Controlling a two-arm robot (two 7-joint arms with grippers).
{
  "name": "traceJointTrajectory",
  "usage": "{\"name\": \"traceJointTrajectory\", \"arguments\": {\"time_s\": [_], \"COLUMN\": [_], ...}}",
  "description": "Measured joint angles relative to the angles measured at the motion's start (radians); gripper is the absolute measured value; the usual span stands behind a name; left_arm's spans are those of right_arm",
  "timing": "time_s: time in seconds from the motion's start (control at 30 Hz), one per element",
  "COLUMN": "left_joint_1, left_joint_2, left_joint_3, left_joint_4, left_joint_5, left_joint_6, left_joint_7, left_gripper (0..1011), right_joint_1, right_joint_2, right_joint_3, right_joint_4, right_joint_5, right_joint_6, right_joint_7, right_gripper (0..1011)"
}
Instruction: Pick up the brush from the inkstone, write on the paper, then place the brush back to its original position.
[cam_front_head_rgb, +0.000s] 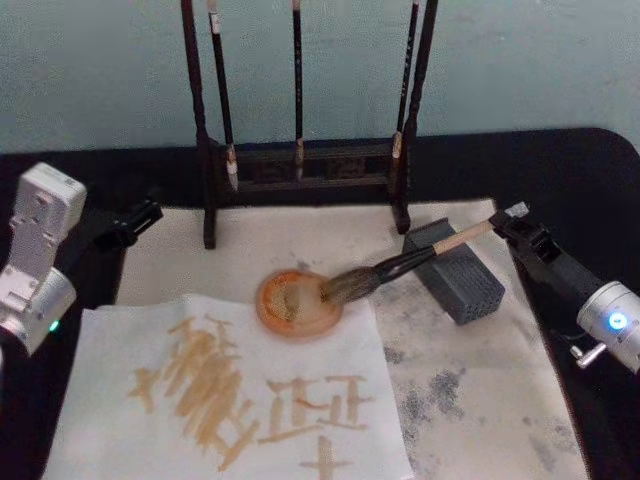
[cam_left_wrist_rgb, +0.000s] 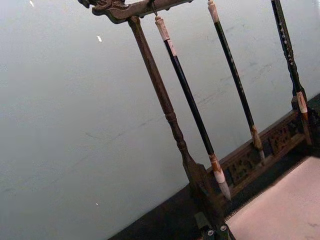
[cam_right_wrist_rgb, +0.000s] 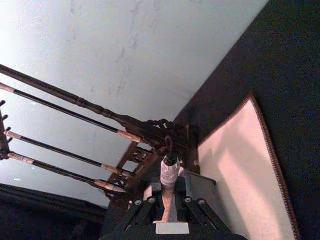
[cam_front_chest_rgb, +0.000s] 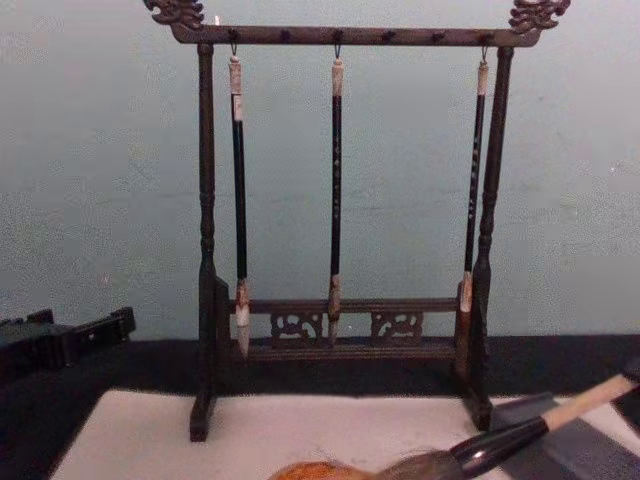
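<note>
The brush (cam_front_head_rgb: 400, 265) lies slanted, its tan handle resting on the dark grey inkstone (cam_front_head_rgb: 465, 282) and its bristles in a round orange dish (cam_front_head_rgb: 290, 318). My right gripper (cam_front_head_rgb: 508, 222) is at the handle's far end, shut on it; in the right wrist view the white end cap (cam_right_wrist_rgb: 170, 172) and its dark loop stick out past the fingers (cam_right_wrist_rgb: 145, 205). The paper (cam_front_head_rgb: 230, 390), a white sheet with tan brush strokes, lies front left. My left gripper (cam_front_head_rgb: 145, 213) hangs open and holding nothing over the mat's left edge, far from the brush.
A dark wooden rack (cam_front_head_rgb: 300, 165) with three thin black brushes stands at the back centre. An off-white mat (cam_front_head_rgb: 480, 400) with grey stains covers the black table (cam_front_head_rgb: 600, 180). The chest view shows the brush (cam_front_chest_rgb: 500, 440) low on the right and the rack (cam_front_chest_rgb: 340, 35).
</note>
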Motion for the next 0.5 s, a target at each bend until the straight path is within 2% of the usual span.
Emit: {"name": "traceJointTrajectory", "arguments": {"time_s": [0.5], "left_joint_1": [0.0], "left_joint_2": [0.0], "left_joint_3": [0.0], "left_joint_4": [0.0], "left_joint_5": [0.0], "left_joint_6": [0.0], "left_joint_7": [0.0], "left_gripper": [1002], "right_joint_1": [0.004], "right_joint_2": [0.028], "right_joint_3": [-0.024], "right_joint_4": [-0.055], "right_joint_5": [0.04], "right_joint_6": [-0.024], "right_joint_7": [0.041], "right_gripper": [154]}}
